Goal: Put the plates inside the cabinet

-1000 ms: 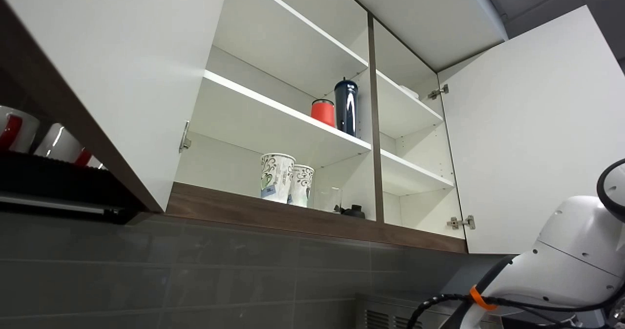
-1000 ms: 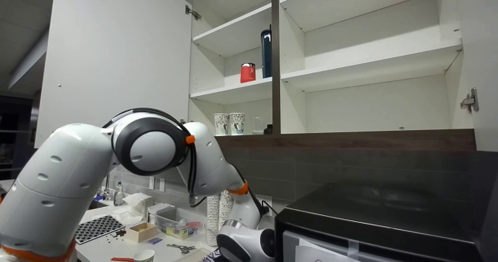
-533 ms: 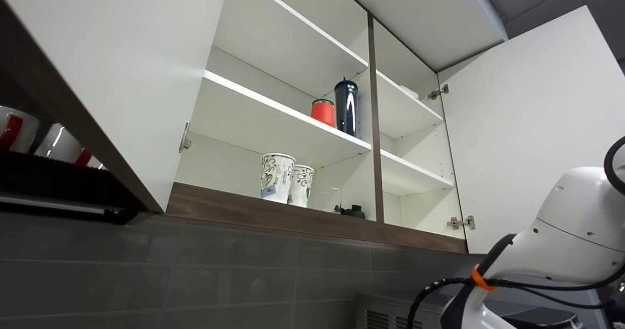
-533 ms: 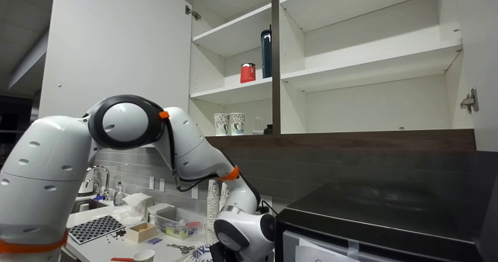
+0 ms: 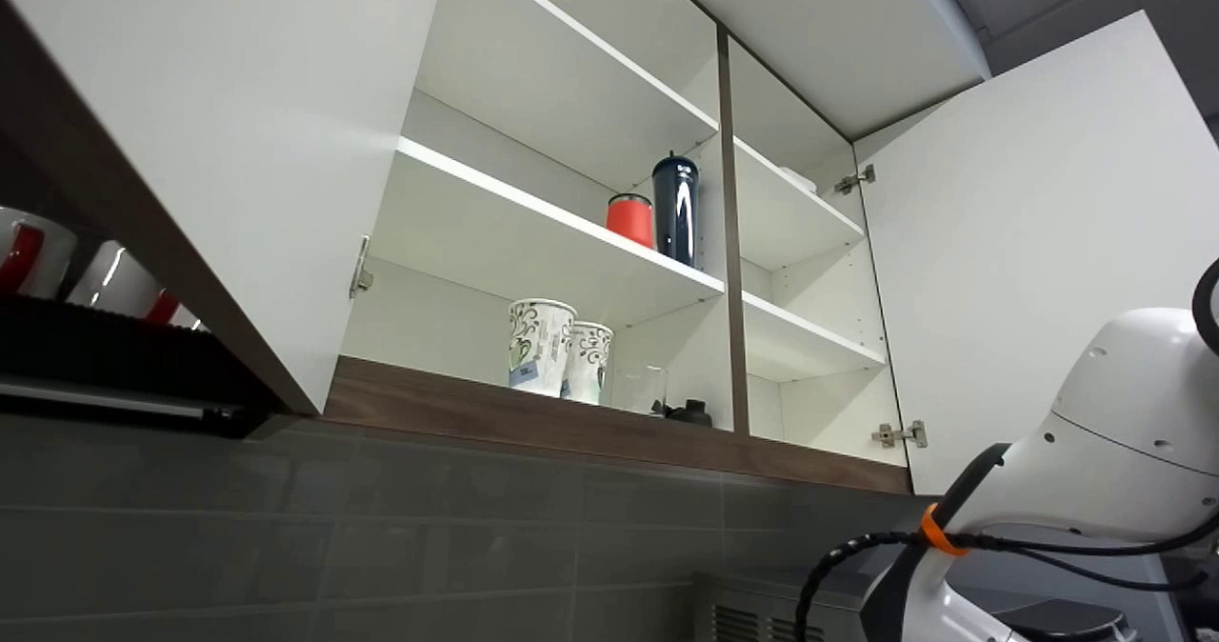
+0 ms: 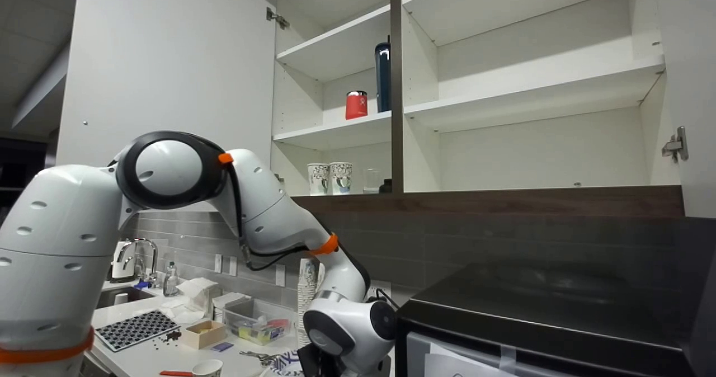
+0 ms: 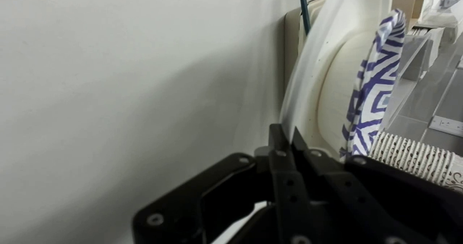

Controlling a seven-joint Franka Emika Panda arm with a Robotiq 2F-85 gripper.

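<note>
The white cabinet (image 5: pixel 562 204) stands open in both exterior views, its brown bottom edge (image 6: pixel 537 201) above the counter. In the wrist view my gripper (image 7: pixel 287 133) has its fingertips close together on the thin rim of a plain white dish (image 7: pixel 313 52). A cream rounded piece (image 7: pixel 343 84) sits against that dish. A plate with a dark blue pattern (image 7: pixel 378 92) is beyond it, apart from the fingers. In an exterior view part of this plate (image 6: pixel 286 364) shows low beside my gripper (image 6: pixel 316 360). The gripper is out of view in the exterior view (image 5: pixel 952 613) showing the forearm.
A black appliance (image 6: pixel 542 310) stands right of the gripper. Stacked paper cups (image 6: pixel 306 298), a clear bin (image 6: pixel 257 322) and scissors (image 6: pixel 257 357) are behind it. The cabinet holds two patterned mugs (image 5: pixel 540 349), a red cup (image 5: pixel 629 220) and a dark tumbler (image 5: pixel 675 209). Its doors (image 5: pixel 1029 242) stand open.
The arm's elbow has moved left and up in an exterior view. The gripper and the blue-patterned plate have shifted left and slightly up together. The cabinet has not changed.
</note>
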